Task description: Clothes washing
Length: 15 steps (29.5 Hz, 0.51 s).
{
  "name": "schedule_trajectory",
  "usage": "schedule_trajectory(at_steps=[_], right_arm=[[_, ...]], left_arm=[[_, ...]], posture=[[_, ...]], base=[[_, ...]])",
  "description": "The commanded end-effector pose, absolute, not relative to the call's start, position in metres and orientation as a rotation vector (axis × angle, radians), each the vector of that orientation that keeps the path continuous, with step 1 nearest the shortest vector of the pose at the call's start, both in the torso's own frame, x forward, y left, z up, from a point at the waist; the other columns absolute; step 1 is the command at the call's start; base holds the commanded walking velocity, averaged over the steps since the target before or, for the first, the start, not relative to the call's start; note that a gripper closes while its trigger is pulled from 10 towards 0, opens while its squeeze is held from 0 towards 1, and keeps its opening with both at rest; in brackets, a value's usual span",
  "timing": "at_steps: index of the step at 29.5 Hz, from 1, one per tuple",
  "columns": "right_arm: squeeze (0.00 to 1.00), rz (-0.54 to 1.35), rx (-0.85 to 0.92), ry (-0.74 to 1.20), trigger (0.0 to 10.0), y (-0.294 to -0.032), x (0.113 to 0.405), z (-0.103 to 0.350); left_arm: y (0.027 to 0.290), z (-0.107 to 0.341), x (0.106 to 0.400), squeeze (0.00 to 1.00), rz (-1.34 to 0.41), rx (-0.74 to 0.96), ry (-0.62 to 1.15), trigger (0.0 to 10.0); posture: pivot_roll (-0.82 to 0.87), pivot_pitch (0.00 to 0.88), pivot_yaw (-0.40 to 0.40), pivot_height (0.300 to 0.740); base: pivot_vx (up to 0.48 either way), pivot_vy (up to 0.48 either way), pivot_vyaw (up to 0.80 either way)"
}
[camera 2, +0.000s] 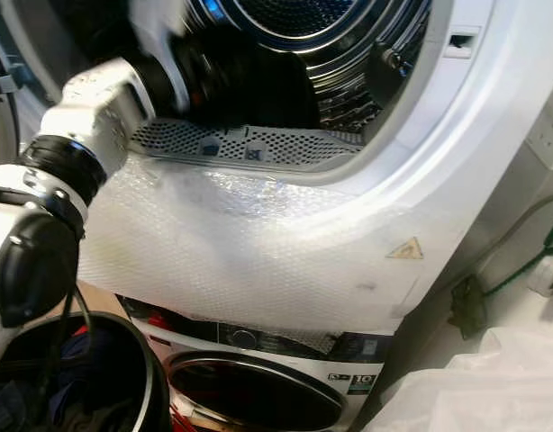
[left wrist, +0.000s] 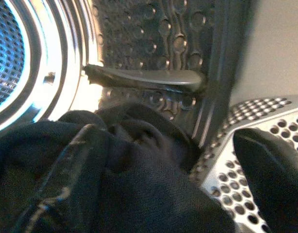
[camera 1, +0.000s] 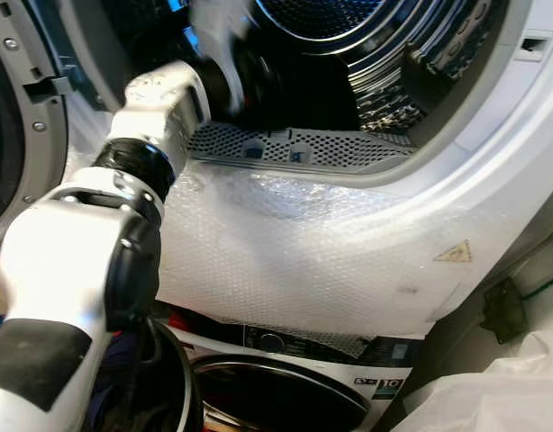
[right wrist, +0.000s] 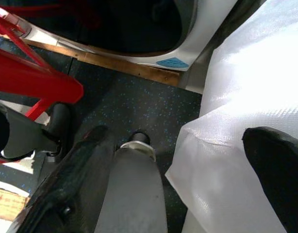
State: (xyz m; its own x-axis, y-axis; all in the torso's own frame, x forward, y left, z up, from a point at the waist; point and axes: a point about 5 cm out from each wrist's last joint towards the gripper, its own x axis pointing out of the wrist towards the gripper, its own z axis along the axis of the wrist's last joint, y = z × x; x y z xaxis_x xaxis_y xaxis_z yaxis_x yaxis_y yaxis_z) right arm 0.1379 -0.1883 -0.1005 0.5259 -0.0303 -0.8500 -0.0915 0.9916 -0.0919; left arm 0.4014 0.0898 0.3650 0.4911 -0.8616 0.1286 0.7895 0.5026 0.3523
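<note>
My left tool (camera 1: pixel 224 83) reaches over the perforated metal lip (camera 1: pixel 294 148) of the upper white front-loading machine (camera 1: pixel 493 180) and into its shiny steel drum (left wrist: pixel 154 39). In the left wrist view a dark, crumpled cloth garment (left wrist: pixel 115 165) lies bunched against one of my black fingers (left wrist: pixel 273 179), just at the drum's mouth below a grey paddle (left wrist: pixel 144 77). Whether my fingers are clamped on it or spread around it, I cannot tell. Bubble wrap (camera 1: pixel 294 252) covers the machine's front below the opening.

I judge the loading to be partway done: one dark piece sits at the drum's edge, not deep inside. A round dark basket (camera 2: pixel 123 378) near my feet holds more dark and blue fabric (camera 2: pixel 74 346), so more seems left to move. The door is open; closing and starting remain.

My right tool (right wrist: pixel 188 170) hangs idle over the speckled dark floor (right wrist: pixel 134 107), its fingers spread and holding nothing.
</note>
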Motion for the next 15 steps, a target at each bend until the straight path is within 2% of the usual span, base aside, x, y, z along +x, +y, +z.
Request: schedule_trajectory(at_steps=[1,3,4,8,11,14,15], right_arm=[[0.0,0.042,-0.135,1.041,10.0,-0.189,0.131,-0.103],[0.0,0.041,-0.14,1.047,10.0,-0.191,0.128,-0.104],[0.0,0.041,-0.14,1.047,10.0,-0.191,0.128,-0.104],[0.0,0.017,-0.139,1.038,10.0,-0.196,0.128,-0.103],[0.0,0.017,-0.142,1.033,10.0,-0.196,0.129,-0.102],[0.0,0.026,-0.149,1.032,10.0,-0.195,0.13,-0.102],[0.0,0.031,-0.15,1.031,10.0,-0.194,0.131,-0.102]], left_arm=[[0.094,0.388,0.401,1.0,-0.893,0.231,-0.425,10.0],[0.102,0.405,0.403,1.0,-0.727,0.138,-0.505,10.0],[0.102,0.405,0.403,1.0,-0.727,0.138,-0.505,10.0],[0.091,0.403,0.394,1.0,-0.916,0.23,-0.54,10.0],[0.088,0.435,0.381,1.0,-0.881,0.227,-0.747,10.0],[0.086,0.442,0.381,1.0,-0.794,0.27,-0.77,10.0],[0.085,0.437,0.384,1.0,-0.807,0.266,-0.714,10.0]], posture=[[0.0,0.0,0.009,0.74],[0.01,0.0,0.007,0.74],[0.01,0.0,0.007,0.74],[0.0,0.0,0.011,0.74],[0.02,0.0,0.004,0.74],[0.03,0.0,0.006,0.74],[0.04,0.0,0.009,0.74]], base=[[0.0,0.0,0.0],[0.0,0.0,0.0],[0.0,0.0,0.0],[0.0,0.0,0.0],[0.0,0.0,0.0],[0.0,0.0,0.0],[0.0,0.0,0.0]])
